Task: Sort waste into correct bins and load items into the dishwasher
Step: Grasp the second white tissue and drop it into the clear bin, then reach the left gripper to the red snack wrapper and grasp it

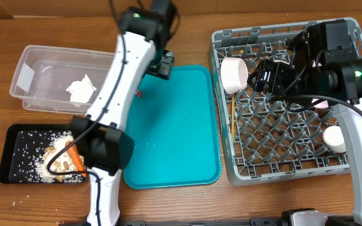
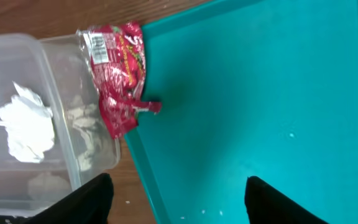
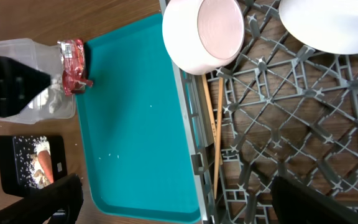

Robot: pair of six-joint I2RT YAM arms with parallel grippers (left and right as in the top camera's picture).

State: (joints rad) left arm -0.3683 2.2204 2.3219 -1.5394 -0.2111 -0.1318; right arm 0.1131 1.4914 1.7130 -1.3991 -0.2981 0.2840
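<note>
Plainly, left gripper (image 2: 179,183) spread wide, holding nothing, above teal tray (image 2: 247,93); red wrapper (image 2: 118,81) sat between clear tub (image 2: 67,74) and tray edge. Right gripper (image 3: 176,186) likewise gaped, empty, over grey rack (image 3: 303,124).

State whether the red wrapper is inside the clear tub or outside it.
Outside: the red wrapper lies at the clear tub's outer wall, overlapping the teal tray's edge.

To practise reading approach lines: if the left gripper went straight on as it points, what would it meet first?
Probably the teal tray near its rim; the red wrapper lies just aside. Depth unclear.
</note>
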